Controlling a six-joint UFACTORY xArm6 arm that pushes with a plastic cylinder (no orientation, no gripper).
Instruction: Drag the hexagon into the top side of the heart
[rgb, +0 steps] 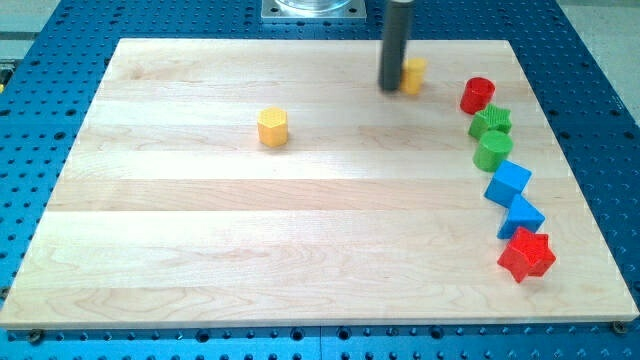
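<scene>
Two yellow blocks sit on the board: a yellow hexagon block and a yellow block of unclear shape. Two red: a cylinder and a star. Two green blocks. Two blue blocks.

My tip stands upright near the view's top, seemingly touching down.

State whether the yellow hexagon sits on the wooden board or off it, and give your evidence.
On the board. The yellow hexagon stands on the wooden board, bare wood all round it, well to the view's left of my tip.
</scene>
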